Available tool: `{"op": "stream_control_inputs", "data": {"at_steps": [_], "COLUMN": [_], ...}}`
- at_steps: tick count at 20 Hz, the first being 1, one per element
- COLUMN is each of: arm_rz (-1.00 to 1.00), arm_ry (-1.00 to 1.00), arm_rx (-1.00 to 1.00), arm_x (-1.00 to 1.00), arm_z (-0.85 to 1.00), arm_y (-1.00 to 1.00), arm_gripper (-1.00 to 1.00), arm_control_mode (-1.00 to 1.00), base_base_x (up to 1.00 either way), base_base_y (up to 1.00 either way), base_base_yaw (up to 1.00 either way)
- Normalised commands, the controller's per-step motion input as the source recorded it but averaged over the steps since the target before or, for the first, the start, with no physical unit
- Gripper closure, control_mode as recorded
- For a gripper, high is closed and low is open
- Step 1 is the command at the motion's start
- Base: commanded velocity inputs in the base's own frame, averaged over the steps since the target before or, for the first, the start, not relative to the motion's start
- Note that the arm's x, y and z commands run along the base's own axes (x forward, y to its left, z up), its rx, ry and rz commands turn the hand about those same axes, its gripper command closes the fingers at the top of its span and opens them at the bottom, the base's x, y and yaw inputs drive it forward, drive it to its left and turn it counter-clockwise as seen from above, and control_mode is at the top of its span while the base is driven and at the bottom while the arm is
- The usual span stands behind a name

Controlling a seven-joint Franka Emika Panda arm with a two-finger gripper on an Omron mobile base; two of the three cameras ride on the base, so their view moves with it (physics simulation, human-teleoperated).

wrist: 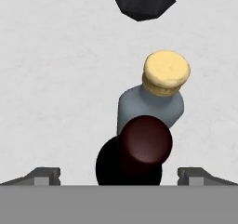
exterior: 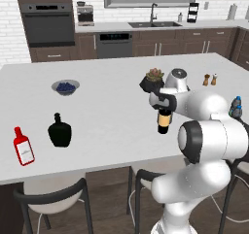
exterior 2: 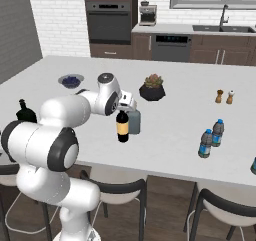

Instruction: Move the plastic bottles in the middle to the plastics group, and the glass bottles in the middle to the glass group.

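Home kitchen, white island counter (exterior: 112, 116) with stools (exterior: 53, 199) beneath, beyond it built-in wall oven (exterior: 47, 26), dishwasher (exterior: 114, 44), sink with faucet (exterior: 153, 19), dark wood cabinets (exterior: 194, 42), white brick wall (exterior 2: 60, 20).

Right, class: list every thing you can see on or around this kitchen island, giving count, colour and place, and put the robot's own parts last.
wine bottle: 1, dark with tan label, middle of the island, upright under the pincer.
grey bottle: 1, grey with gold cap, right beside the wine bottle.
water bottles: 3, clear with blue caps and labels, right side of the island.
black flask: 1, black, left front of the island.
red bottle: 1, red with white label, left of the flask.
bowl: 1, grey with blue contents, far left.
potted plant: 1, dark pot, centre back.
shakers: 2, brown and white, right back.
stools: dark, along the near edge.
pincer: 1, dark tips, open astride the wine bottle's top.
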Motion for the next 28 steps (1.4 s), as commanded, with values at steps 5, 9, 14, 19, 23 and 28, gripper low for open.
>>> {"op": "stream_control_inputs", "data": {"at_steps": [5, 9, 14, 19, 23, 28], "arm_rz": [0.00, 0.00, 0.00, 0.00, 0.00, 0.00], "arm_ry": [-0.01, 0.00, 0.00, 0.00, 0.00, 0.00], "arm_rx": [0.00, 0.00, 0.00, 0.00, 0.00, 0.00], "arm_x": [-0.05, -0.05, 0.00, 0.18, 0.06, 0.00], "arm_z": [-0.05, -0.11, -0.01, -0.06, -0.13, -0.20], "arm_y": [-0.02, -0.13, -0.07, 0.00, 0.00, 0.00], "arm_gripper": [-1.00, -1.00, -1.00, -1.00, -1.00, -1.00], "arm_control_mode": [-1.00, -1.00, -1.00, -1.00, -1.00, -1.00], "base_base_x": [0.00, 0.00, 0.00, 0.00, 0.00, 0.00], "base_base_y": [0.00, 0.00, 0.00, 0.00, 0.00, 0.00], "base_base_yaw": [0.00, 0.00, 0.00, 0.00, 0.00, 0.00]}}
